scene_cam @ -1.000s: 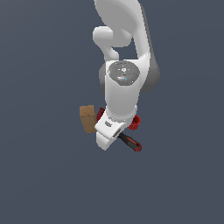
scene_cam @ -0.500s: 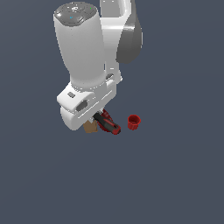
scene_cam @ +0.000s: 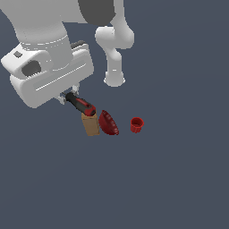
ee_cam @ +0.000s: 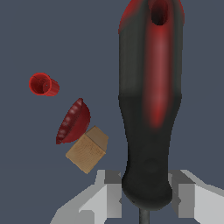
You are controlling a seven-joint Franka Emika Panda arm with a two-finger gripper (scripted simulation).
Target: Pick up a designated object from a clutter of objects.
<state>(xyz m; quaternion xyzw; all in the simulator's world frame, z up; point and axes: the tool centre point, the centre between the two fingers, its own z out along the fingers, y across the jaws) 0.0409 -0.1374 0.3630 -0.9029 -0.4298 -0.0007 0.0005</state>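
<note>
The black-and-red screwdriver point(scene_cam: 81, 104) hangs lifted above the floor, its handle point(ee_cam: 148, 100) filling the wrist view. My gripper point(ee_cam: 145, 197) is shut on the screwdriver at the shaft end of the handle, one grey finger point(ee_cam: 107, 192) on each side. In the exterior view the gripper point(scene_cam: 67, 96) sits under the big white hand, mostly hidden. The thin shaft barely shows. Below lie the tan box point(scene_cam: 91, 124), the dark red bowl point(scene_cam: 108, 123) tipped on its side, and the small red cup point(scene_cam: 137, 125).
The arm's white base column point(scene_cam: 114, 67) stands behind the clutter. In the wrist view the box point(ee_cam: 87, 149), bowl point(ee_cam: 73, 121) and cup point(ee_cam: 43, 84) lie close together far beneath the gripper on dark grey floor point(scene_cam: 179, 179).
The arm has risen with the screwdriver held in the gripper, lifting it clear of the box, bowl and cup. The arm has also moved aside, showing the clutter more openly.
</note>
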